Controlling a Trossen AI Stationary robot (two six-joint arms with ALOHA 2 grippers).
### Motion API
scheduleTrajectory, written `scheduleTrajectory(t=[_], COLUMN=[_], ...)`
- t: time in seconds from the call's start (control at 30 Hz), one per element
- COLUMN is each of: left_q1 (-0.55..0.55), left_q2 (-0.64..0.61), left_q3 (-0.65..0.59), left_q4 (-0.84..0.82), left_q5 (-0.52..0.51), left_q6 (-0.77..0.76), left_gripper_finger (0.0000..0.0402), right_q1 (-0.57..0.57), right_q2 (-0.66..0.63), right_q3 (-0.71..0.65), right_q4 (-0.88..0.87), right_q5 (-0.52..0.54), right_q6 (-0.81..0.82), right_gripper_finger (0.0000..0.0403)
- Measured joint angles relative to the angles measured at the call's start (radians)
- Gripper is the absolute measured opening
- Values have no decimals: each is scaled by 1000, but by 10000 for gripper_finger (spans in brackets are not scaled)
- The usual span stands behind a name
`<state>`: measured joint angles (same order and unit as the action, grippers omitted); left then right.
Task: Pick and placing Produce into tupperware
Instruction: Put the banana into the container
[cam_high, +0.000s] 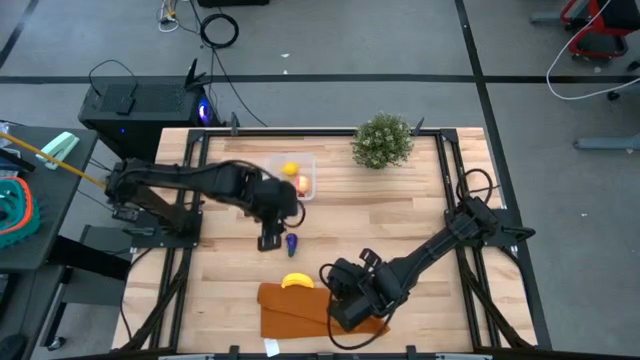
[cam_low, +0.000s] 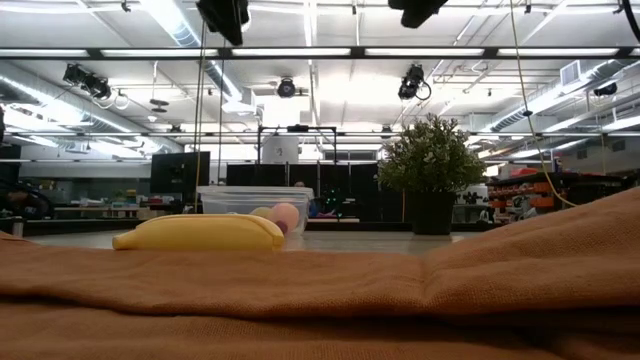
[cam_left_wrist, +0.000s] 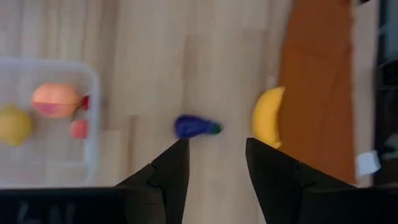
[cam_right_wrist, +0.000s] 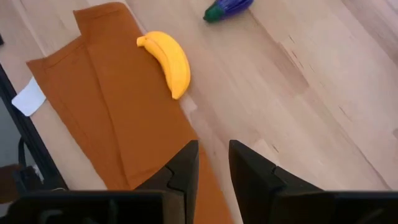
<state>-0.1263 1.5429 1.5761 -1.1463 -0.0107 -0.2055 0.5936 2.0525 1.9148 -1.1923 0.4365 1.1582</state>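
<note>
The clear tupperware (cam_high: 308, 163) stands at the table's far middle with a yellow lemon (cam_left_wrist: 13, 123), a red-peach fruit (cam_left_wrist: 56, 99) and a tiny red piece (cam_left_wrist: 79, 129) inside. A dark purple piece (cam_left_wrist: 196, 126) lies on the bare wood between the tupperware and the yellow banana (cam_right_wrist: 169, 61). The banana lies at the far edge of the orange-brown cloth. My left gripper (cam_left_wrist: 216, 146) hovers open above the wood, close beside the purple piece (cam_high: 291, 242). My right gripper (cam_right_wrist: 213, 149) hangs over the cloth's right edge, narrowly open, nothing between its fingers.
The folded orange-brown cloth (cam_high: 300, 308) covers the near middle of the table. A green bushy plant (cam_high: 382, 140) stands at the far edge, right of the tupperware. Bare wood lies to the right of the purple piece and in front of the plant.
</note>
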Motion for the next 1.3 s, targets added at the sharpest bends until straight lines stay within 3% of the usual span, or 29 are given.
scheduleTrajectory(t=[0.43, 0.93, 1.3], left_q1=[-186, -290, -278], left_q2=[30, 154, 245], left_q3=[-2, -299, -306], left_q4=[64, 392, 432], left_q5=[-83, -129, -21], left_q6=[-167, -197, -210], left_gripper_finger=[165, 187, 231], right_q1=[33, 62, 59], right_q2=[0, 0, 0], right_q3=[0, 0, 0], right_q4=[-3, -40, -31], right_q5=[10, 34, 64], right_q6=[4, 53, 81], right_gripper_finger=[95, 95, 95])
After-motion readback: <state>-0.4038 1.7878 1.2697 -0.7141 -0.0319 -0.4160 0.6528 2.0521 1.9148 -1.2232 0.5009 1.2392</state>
